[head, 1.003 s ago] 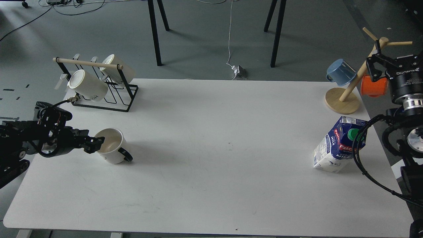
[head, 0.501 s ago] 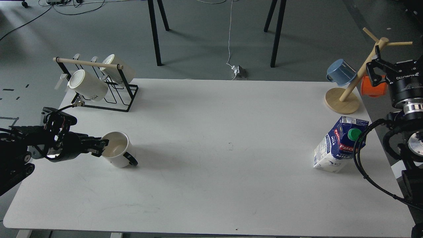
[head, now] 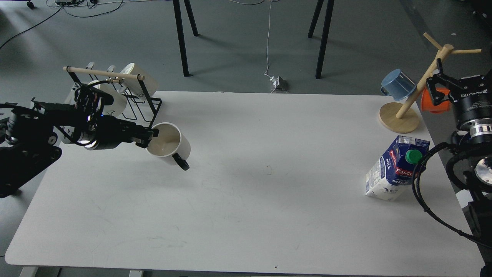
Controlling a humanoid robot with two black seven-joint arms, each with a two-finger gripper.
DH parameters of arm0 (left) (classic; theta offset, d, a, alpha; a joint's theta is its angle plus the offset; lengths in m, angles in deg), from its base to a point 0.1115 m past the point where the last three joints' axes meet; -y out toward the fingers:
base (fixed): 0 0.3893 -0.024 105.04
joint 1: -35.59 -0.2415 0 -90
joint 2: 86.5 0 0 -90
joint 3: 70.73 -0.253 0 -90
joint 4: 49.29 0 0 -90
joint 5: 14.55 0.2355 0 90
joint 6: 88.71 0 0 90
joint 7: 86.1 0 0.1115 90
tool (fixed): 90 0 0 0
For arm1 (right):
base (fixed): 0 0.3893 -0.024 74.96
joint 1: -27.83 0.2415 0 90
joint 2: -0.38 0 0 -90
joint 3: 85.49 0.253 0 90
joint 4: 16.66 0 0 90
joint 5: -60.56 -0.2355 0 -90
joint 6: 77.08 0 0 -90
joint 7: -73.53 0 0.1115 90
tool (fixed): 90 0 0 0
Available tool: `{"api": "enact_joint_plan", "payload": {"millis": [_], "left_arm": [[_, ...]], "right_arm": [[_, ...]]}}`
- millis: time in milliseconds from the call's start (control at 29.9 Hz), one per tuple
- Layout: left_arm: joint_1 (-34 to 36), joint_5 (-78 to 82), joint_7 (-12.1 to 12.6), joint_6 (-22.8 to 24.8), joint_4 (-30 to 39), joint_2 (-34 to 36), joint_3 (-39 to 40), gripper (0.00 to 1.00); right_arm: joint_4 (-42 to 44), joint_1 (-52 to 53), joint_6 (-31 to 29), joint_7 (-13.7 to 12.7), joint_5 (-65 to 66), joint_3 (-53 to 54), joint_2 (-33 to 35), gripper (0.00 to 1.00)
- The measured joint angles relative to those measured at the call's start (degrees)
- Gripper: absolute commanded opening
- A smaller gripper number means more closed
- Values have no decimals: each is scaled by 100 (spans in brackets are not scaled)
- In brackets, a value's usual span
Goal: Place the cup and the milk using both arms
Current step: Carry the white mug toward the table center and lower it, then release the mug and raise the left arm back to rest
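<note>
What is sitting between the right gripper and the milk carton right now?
Nothing visible. The right gripper is up beside the wooden mug tree, and the milk carton stands nearer on the table. Only bare tabletop lies between them; the arm's black cable crosses the carton's right side.

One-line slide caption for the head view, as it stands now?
Left gripper grips the rim of the cup, tilted above the table; the milk stands untouched at the right, near the right gripper.
</note>
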Motion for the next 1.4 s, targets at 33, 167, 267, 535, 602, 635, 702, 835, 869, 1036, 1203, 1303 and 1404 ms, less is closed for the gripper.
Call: {"api": "enact_joint_plan", "payload": {"millis": [33,167,267,535,602,635,702,835,869,1036,1203,1303,1404], "left_arm": [[159,-1,78,8,-2,-192,0,5],[481,38,554,15,-178,-909,-64,5],[474,201,877,16,-293,-1484,-178,6],[-42,1036,1051,16,-364,-2337,-650,8],[-142,1093,1054,16,-469,-2498,-662,9],[-179,1102,1053,16,-527,-2581,-667,9],[-206,1109,1052,17,-621,-2716,-670,10],[-209,1111,1052,16,-747,-2886,-670,20],[-210,1111,1052,16,-767,-2900,-670,20],[-209,1100,1027,15,-819,-2860,-676,28],[-209,1063,983,15,-816,-2779,-597,55],[-208,968,961,15,-781,-2670,-338,60],[-202,592,956,15,-756,-2613,136,67]], "right_arm": [[-1,-4,0,0,0,4,16,99],[-2,-7,0,0,0,32,220,99],[-2,-17,0,0,0,146,336,99],[6,-272,0,0,0,321,418,99],[6,-319,0,0,-3,321,418,99],[3,-337,0,0,-5,322,418,99],[1,-359,0,0,-7,326,418,99],[-3,-373,0,0,-9,390,418,99],[-3,-380,0,0,-9,406,418,99],[-4,-431,0,0,-9,446,418,99],[-7,-500,0,0,-9,471,433,99],[-7,-543,0,0,-9,472,465,99],[-6,-580,0,0,-10,472,527,99]]}}
